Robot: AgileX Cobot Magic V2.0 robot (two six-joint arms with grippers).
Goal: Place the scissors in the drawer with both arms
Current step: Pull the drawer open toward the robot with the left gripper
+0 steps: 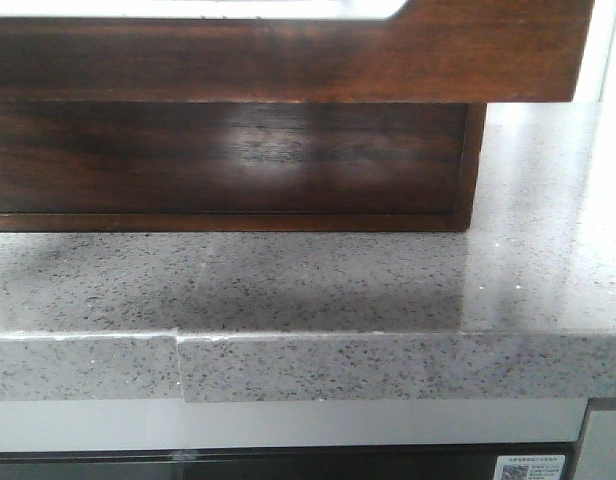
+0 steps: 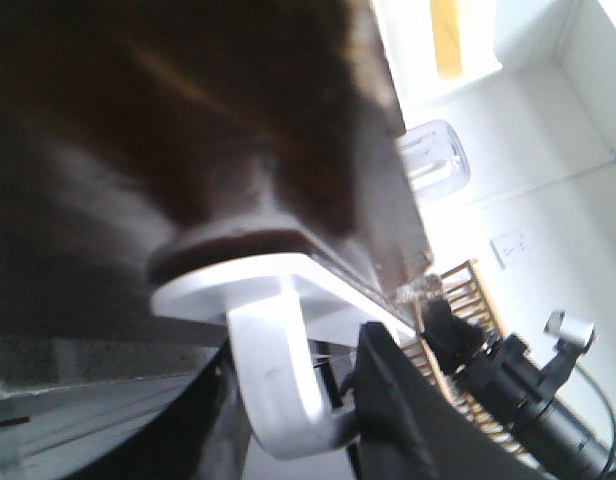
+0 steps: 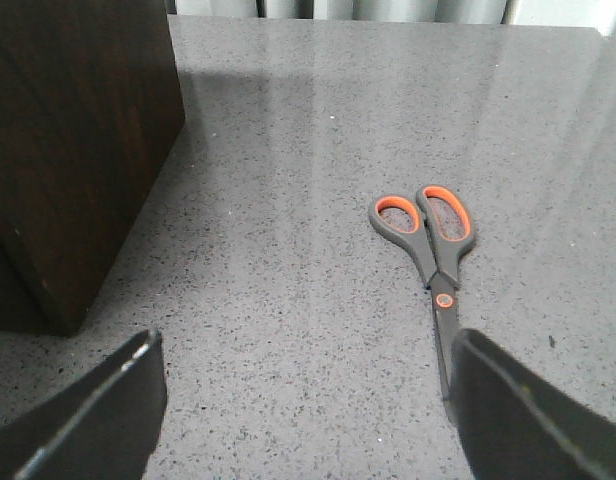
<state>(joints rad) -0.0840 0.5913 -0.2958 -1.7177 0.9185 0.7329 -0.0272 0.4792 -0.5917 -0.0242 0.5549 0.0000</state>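
The dark red-brown drawer (image 1: 288, 60) juts out over the cabinet at the top of the front view, its pale inside just showing in the cut-out. In the blurred left wrist view the drawer (image 2: 188, 120) fills the upper left. My left gripper (image 2: 298, 420) has its black fingers closed on either side of a white curved piece (image 2: 278, 370) at the drawer's front. The grey scissors (image 3: 433, 265) with orange-lined handles lie flat on the counter, blades toward my right gripper (image 3: 308, 420). It is open and empty just above the counter, its one finger (image 3: 528, 420) over the blade tip. Neither gripper shows in the front view.
The dark wooden cabinet body (image 1: 228, 160) stands on the grey speckled counter (image 1: 318, 290) under the drawer; its side (image 3: 68, 150) is near my right gripper. The counter's front edge (image 1: 308, 365) runs across the front view. A wooden rack (image 2: 468, 300) stands behind the drawer.
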